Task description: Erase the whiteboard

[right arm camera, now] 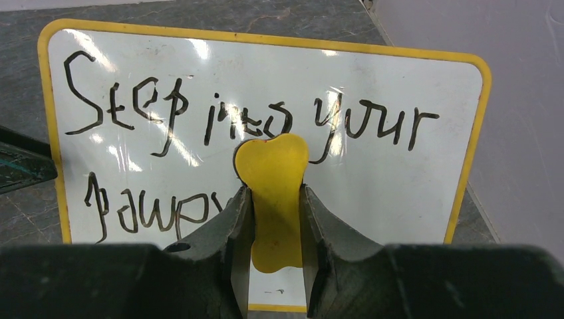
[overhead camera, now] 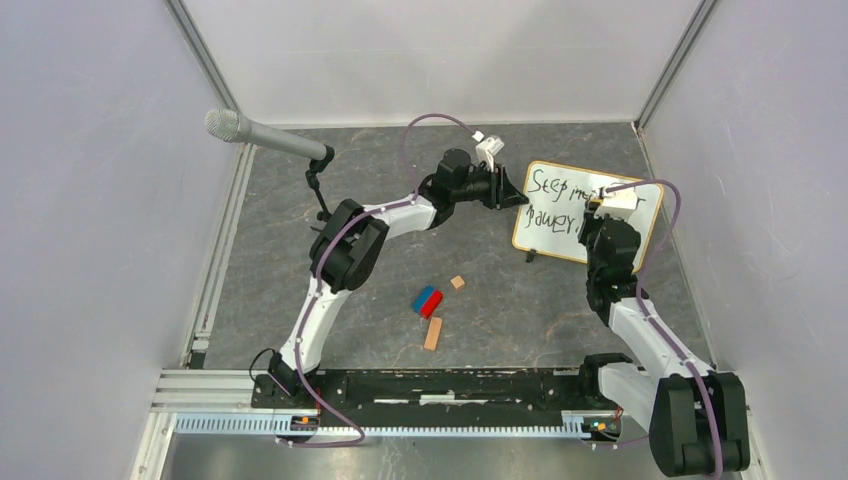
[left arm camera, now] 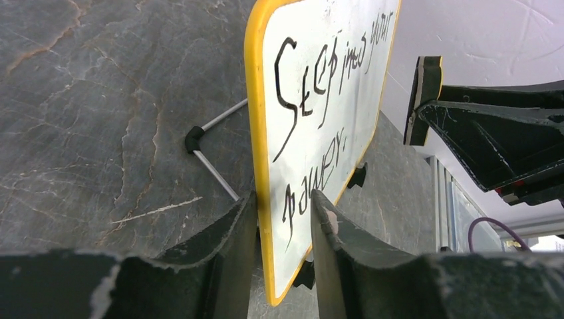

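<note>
Plainly the hazard is the whiteboard (overhead camera: 555, 210) toppling: it stands tilted on a thin wire stand (left arm camera: 216, 169) at the far right of the surface (overhead camera: 500, 300), its writing unwiped, and a push on its face could slide or tip it if the brace is weak. The left arm reaches across, its claw (left arm camera: 282, 199) straddling the board's left edge, jaws partly apart; I cannot tell whether they pinch it. The right arm stretches forward, its claw (right arm camera: 274, 189) clamped on a yellow piece (right arm camera: 273, 163), probably the eraser, aimed at the middle of the writing, contact unclear.
</note>
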